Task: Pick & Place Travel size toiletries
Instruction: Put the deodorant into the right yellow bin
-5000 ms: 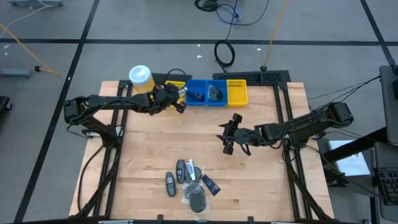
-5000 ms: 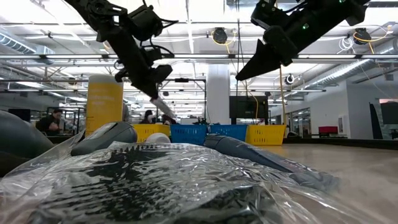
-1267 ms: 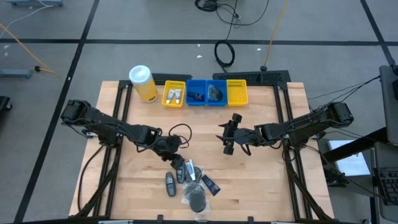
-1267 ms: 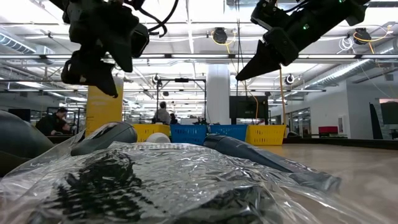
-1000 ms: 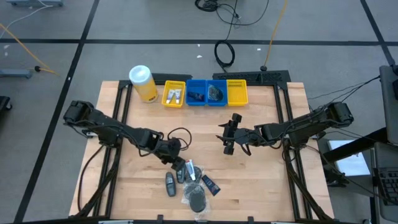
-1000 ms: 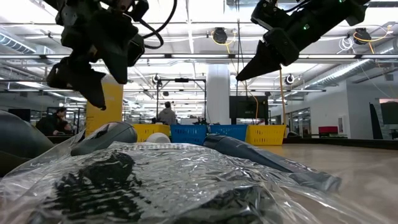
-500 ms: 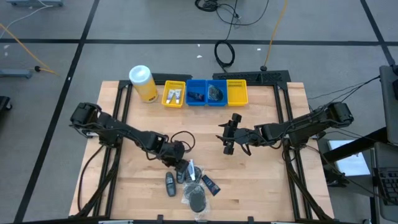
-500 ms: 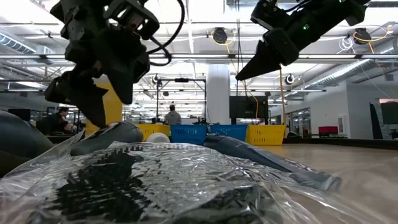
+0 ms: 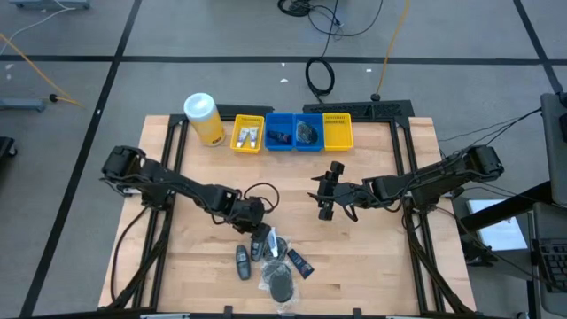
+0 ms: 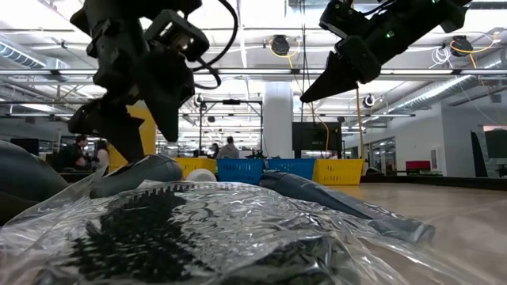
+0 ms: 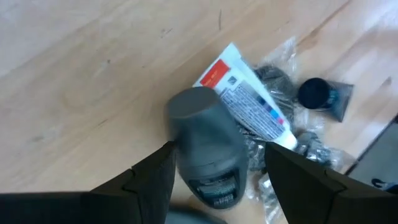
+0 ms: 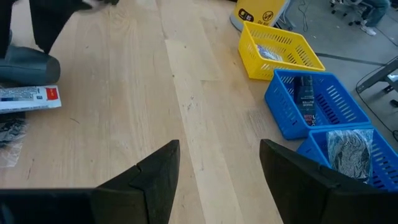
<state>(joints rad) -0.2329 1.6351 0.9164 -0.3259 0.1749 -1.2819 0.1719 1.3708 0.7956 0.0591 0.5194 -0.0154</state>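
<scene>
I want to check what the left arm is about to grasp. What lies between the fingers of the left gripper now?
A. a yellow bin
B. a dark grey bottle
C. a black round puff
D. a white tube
B: in the left wrist view the open left gripper straddles the grey bottle, with the white tube lying just beyond it.

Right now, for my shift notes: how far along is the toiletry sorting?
Done: items lie in the yellow bin and two blue bins. In hand: the open left tool straddles a grey bottle. Left: the pile. The right tool waits open.
</scene>
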